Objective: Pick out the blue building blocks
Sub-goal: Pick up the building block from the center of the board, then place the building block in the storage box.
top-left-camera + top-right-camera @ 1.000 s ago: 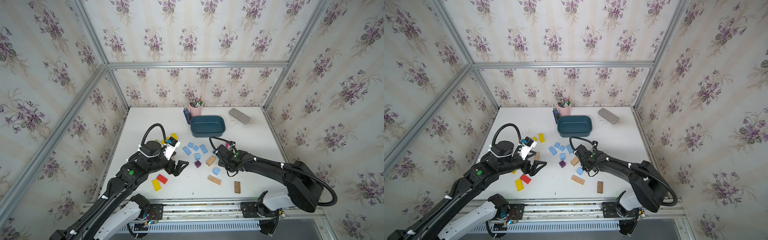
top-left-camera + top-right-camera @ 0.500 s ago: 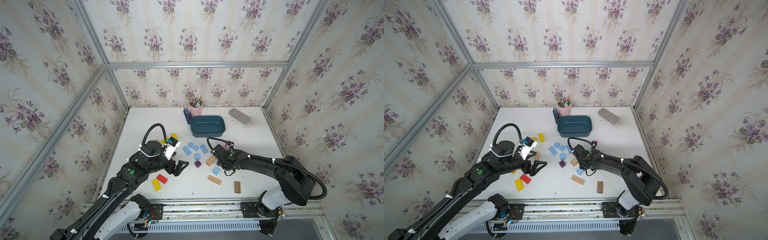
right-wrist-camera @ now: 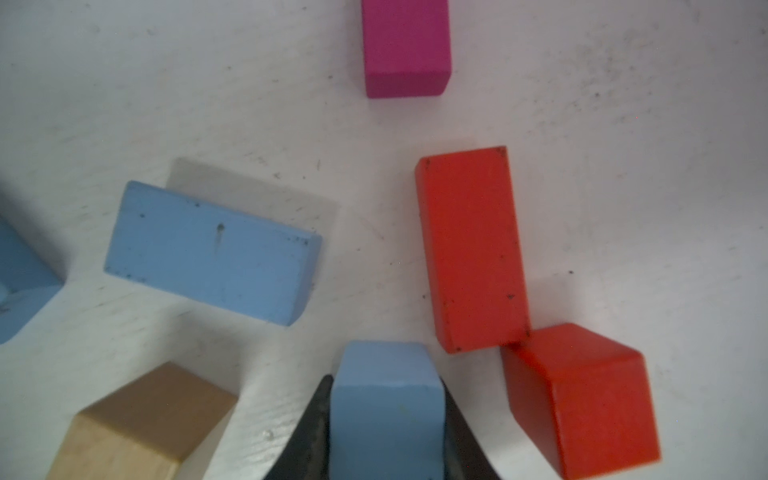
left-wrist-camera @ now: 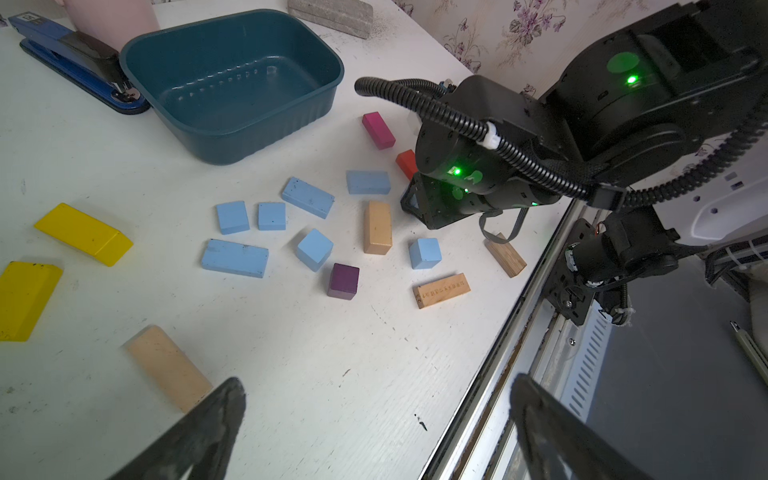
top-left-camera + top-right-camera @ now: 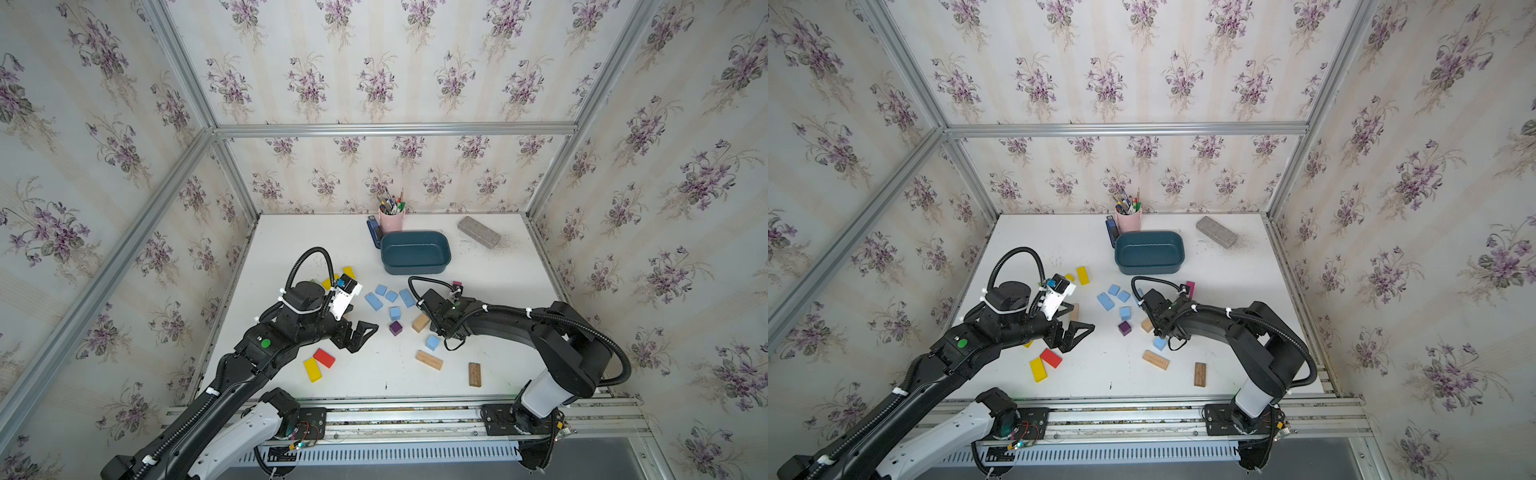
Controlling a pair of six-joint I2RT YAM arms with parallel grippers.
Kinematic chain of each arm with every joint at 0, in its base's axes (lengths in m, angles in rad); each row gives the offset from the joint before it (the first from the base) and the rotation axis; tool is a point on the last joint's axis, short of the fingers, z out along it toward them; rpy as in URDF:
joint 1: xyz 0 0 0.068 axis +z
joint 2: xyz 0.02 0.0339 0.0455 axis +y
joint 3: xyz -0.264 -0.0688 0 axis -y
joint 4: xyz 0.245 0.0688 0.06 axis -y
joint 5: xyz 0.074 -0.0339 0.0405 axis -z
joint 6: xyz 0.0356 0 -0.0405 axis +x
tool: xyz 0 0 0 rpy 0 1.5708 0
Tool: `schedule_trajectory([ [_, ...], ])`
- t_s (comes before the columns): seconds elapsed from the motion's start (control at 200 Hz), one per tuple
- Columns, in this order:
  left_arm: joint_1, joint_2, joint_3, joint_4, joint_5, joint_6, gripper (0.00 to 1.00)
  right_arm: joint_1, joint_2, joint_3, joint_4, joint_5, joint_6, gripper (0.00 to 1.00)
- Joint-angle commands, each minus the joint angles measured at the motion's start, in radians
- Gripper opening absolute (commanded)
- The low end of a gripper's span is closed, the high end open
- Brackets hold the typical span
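the right gripper has just closed its jaws onto a small blue block on the table, so the lift can likely follow, while other blue blocks lie just ahead and the left gripper hangs wide open.

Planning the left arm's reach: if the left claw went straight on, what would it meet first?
Likely the dark purple cube, with only bare table between; height is unclear, so the left claw might touch table first.
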Motion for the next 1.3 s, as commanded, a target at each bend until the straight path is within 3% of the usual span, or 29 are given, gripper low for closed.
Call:
schedule_trajectory([
  [0.0, 0.001, 0.005, 0.000, 0.017, 0.002, 0.011, 0.99, 0.000, 0.017, 0.004, 0.000, -0.002, 0.024, 0.24],
  [0.295, 0.001, 0.001, -0.002, 0.016, -0.013, 0.013, 0.99, -0.001, -0.028, 0.047, -0.030, 0.018, -0.009, 0.14],
  [0.63, 0.001, -0.032, -0.003, 0.016, -0.053, 0.013, 0.99, -0.031, -0.102, 0.222, -0.007, 0.053, -0.260, 0.08],
  [1.009, 0.001, -0.058, -0.008, 0.016, -0.083, 0.015, 0.99, -0.086, 0.149, 0.610, -0.010, -0.014, -0.504, 0.07],
  [1.294, 0.001, -0.067, -0.009, 0.016, -0.091, 0.016, 0.99, -0.134, 0.393, 0.857, -0.028, -0.099, -0.568, 0.07],
])
